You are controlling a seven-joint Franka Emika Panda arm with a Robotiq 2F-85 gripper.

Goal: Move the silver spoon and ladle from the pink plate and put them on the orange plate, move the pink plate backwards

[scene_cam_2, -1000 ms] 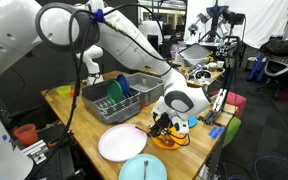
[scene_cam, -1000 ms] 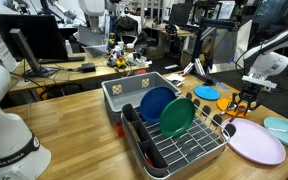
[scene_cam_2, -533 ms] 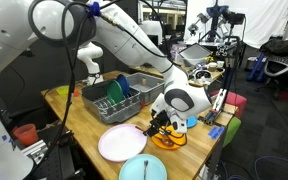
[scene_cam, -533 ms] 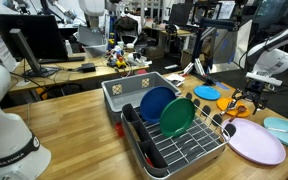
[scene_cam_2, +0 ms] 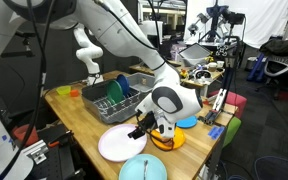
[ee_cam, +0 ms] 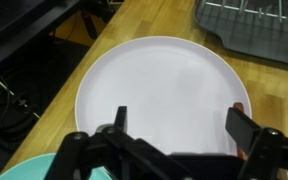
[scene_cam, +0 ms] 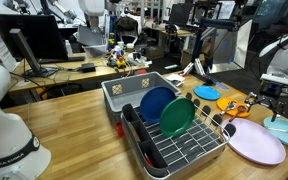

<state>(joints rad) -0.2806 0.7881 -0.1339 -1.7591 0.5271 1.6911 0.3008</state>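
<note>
The pink plate [ee_cam: 164, 85] fills the wrist view and its face is bare but for a brown utensil handle over its right edge; it also shows in both exterior views [scene_cam: 256, 142] [scene_cam_2: 118, 143]. My gripper [ee_cam: 184, 125] hovers over the plate's near part, open, with both fingers wide apart and nothing between them. In the exterior views the gripper [scene_cam: 270, 97] [scene_cam_2: 144, 128] hangs just above the pink plate. The orange plate [scene_cam: 234, 105] [scene_cam_2: 168, 140] lies right beside it, with small dark and shiny shapes on it. At this size I cannot tell the silver spoon from the ladle.
A dish rack [scene_cam: 174, 140] holds a blue plate [scene_cam: 155, 102] and a green plate [scene_cam: 176, 117] upright. A teal plate [scene_cam: 284, 127] [ee_cam: 34, 165] lies next to the pink one. A small blue plate [scene_cam: 206, 92] sits behind the orange plate. The table edge runs close by.
The gripper opened over the orange plate, rose, and swung across to hang above the pink plate.
</note>
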